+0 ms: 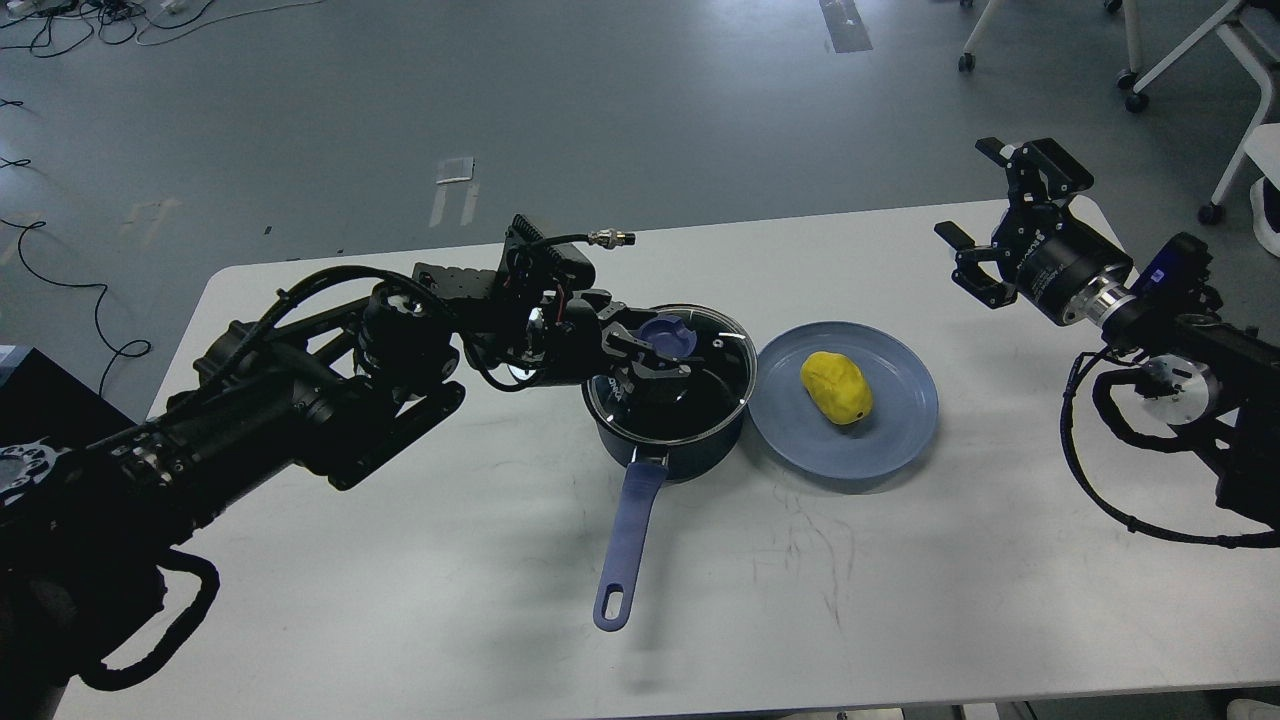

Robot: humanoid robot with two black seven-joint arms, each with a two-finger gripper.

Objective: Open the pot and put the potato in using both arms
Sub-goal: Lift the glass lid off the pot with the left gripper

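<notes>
Pot [668, 440] sits mid-surface [400, 600], glass lid [720, 345] on, handle [628, 540] pointing toward the robot. Left end effector [655, 368] is over the lid at its blue knob [668, 333]; grip state unclear. Potato [836, 386] lies on blue plate [900, 430] just right of pot. Right end effector [985, 215] spread wide, holding nothing, hovering at far right. No readable writing.
</notes>
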